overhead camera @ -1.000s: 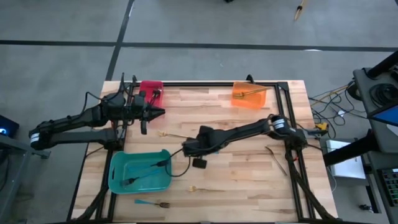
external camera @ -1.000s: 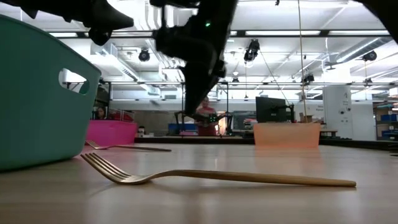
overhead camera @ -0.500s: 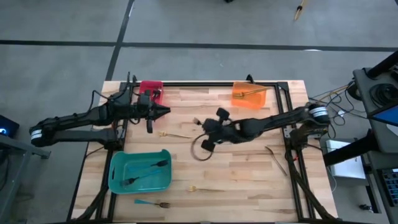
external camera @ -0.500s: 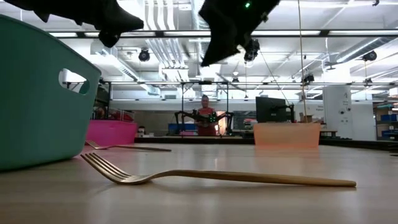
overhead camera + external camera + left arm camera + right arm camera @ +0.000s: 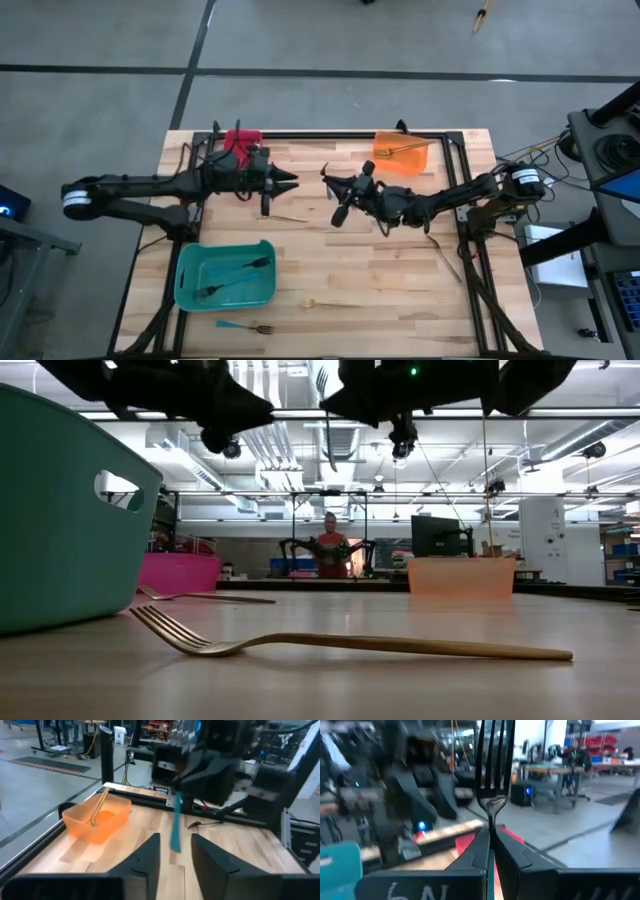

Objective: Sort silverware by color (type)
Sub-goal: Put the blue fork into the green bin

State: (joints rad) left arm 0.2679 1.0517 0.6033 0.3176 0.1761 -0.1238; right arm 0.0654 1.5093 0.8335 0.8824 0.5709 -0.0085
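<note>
A fork with a silver head and a blue handle stands upright in the air over the middle of the table. My right gripper is shut on it. My left gripper hangs open just to the left of it, its fingers pointing level at the handle and short of it. One gold fork lies flat under the two grippers and another lies flat near the front edge. A blue-handled fork rests at the front left. My right gripper pinches the fork at its neck, just below the head, between its two fingers. The fingers come about level from the table's right and lie across the fork. The fork is lifted clear and upright, tines up, with the blue handle hanging below the fingers.
A teal bin with forks in it stands front left, a red bin far left, and an orange bin holding a gold fork far right. A dark fork lies on the right. Bare wood shows between them.
My right gripper has risen from beside the teal bin and gone toward the far edge, tipping from pointing down to about level, so the fork now stands upright. My left gripper has moved toward the table's right, closer to the fork.
</note>
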